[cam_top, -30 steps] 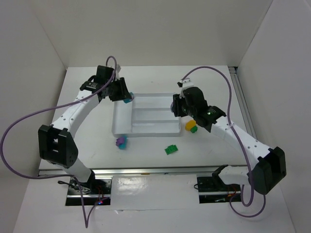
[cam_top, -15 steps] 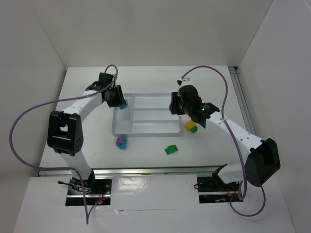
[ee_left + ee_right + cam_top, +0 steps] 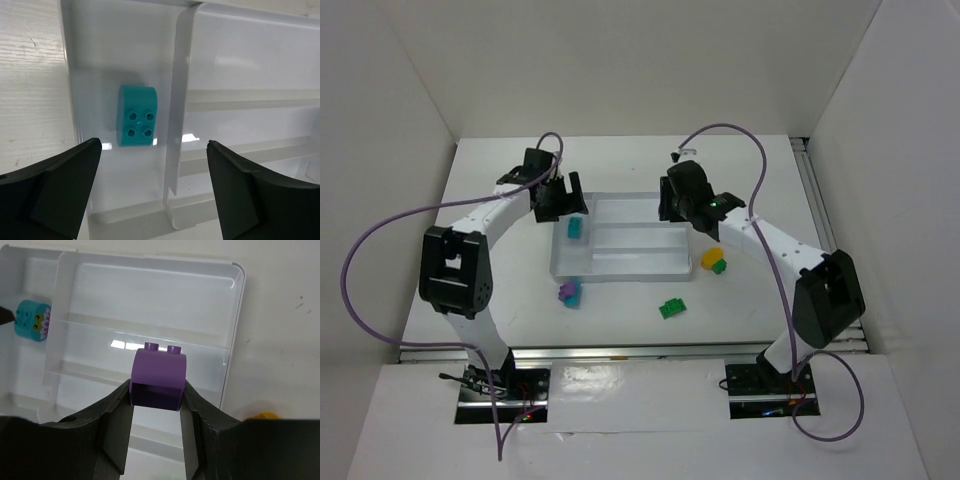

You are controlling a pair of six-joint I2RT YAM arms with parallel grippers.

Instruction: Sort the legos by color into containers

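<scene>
In tray's point(image 3: 620, 272) long left section, teal brick point(image 3: 136, 122) lies flat, studs up. L tool point(image 3: 152, 150) hangs over it, jaws wide, not touching. R tool point(image 3: 156, 392) pinches purple brick point(image 3: 158, 375) above tray's narrow strips. On table point(image 3: 750, 310) just in front of tray: purple-teal pair point(image 3: 569, 293), green brick point(image 3: 672, 308), yellow brick point(image 3: 710, 256).

— What does everything sit on?
— A white counter point(image 3: 620, 165), with faint grain showing in the left wrist view.
— And around it?
— Plain white walls point(image 3: 640, 60) behind and at both sides.
</scene>
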